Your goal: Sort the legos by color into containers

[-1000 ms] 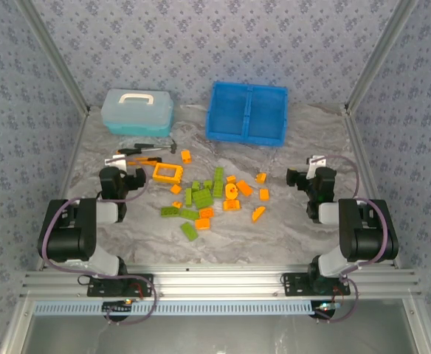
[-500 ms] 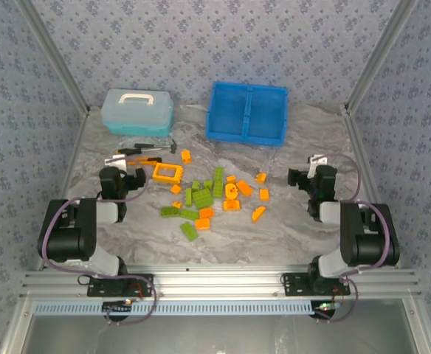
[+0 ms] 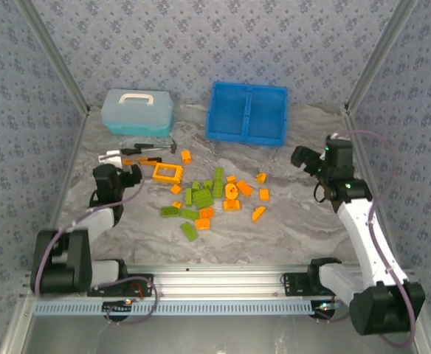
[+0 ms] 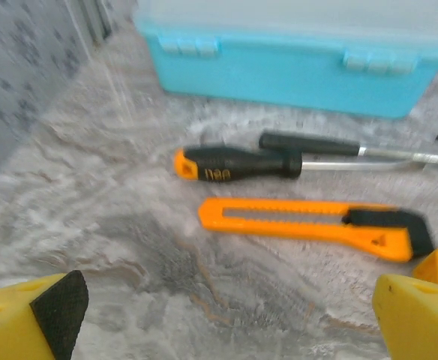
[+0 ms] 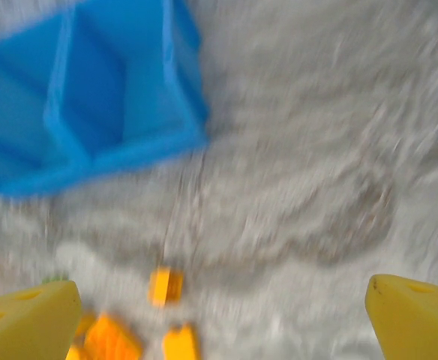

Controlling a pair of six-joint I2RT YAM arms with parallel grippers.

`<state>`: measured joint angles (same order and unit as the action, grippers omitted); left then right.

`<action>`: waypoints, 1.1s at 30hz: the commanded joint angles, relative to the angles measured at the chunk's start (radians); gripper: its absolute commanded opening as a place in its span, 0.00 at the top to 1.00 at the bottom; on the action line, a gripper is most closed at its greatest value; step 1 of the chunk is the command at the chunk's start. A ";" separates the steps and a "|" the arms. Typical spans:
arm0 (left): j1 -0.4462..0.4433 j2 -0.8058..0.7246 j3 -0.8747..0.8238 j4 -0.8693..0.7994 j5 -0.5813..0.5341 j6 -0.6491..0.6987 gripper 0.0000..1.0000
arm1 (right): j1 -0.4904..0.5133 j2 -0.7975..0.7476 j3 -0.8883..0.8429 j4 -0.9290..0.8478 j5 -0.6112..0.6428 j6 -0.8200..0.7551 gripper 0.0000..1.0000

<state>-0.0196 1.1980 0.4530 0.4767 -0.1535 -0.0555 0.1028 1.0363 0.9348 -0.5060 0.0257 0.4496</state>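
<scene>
While both arms reach out from the near edge, the legos (image 3: 208, 195) lie scattered on the marbled table (image 3: 274, 228), nearer than the blue tray (image 3: 243, 137) and a little to its left, lime green and orange mixed, all outside its two compartments; the orange frame piece (image 3: 168, 172) sits at the side of the pile farthest left of the tray; the left gripper (image 3: 129, 177) hangs well left of the tray, fingers spread wide with nothing between them, facing an orange utility knife (image 4: 309, 225) and a black-handled tool (image 4: 238, 161); the right gripper (image 3: 304, 158), likewise spread wide and holding nothing, hovers just nearer than the tray's right corner and to its right; level with the tray, well to its left, stands the pale blue box (image 3: 137, 110).
</scene>
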 commanded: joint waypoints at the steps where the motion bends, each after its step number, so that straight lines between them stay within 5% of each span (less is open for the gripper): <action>1: -0.032 -0.174 0.156 -0.323 0.010 -0.044 0.01 | 0.101 0.085 0.069 -0.331 -0.079 0.039 0.00; 4: -0.091 -0.226 0.290 -0.510 0.221 -0.002 0.01 | 0.192 0.167 0.080 -0.343 -0.048 0.075 0.00; 9: -0.256 -0.239 0.424 -0.792 0.547 0.267 0.01 | 0.268 0.293 0.060 -0.279 -0.028 0.129 0.00; 15: -0.428 -0.238 0.426 -0.958 0.729 0.504 0.01 | 0.270 0.463 0.096 -0.113 -0.049 0.170 0.00; 25: -0.450 -0.227 0.368 -0.904 0.700 0.447 0.01 | 0.271 0.824 0.340 -0.077 0.061 0.245 0.26; 31: -0.456 -0.267 0.338 -0.889 0.650 0.465 0.01 | 0.275 0.886 0.362 -0.072 0.054 0.271 0.42; 33: -0.456 -0.280 0.331 -0.882 0.626 0.478 0.01 | 0.273 0.887 0.356 -0.066 0.047 0.270 0.55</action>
<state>-0.4679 0.9497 0.7830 -0.4202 0.4973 0.3870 0.3767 1.9110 1.2812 -0.5667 0.0570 0.6937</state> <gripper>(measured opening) 0.993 0.483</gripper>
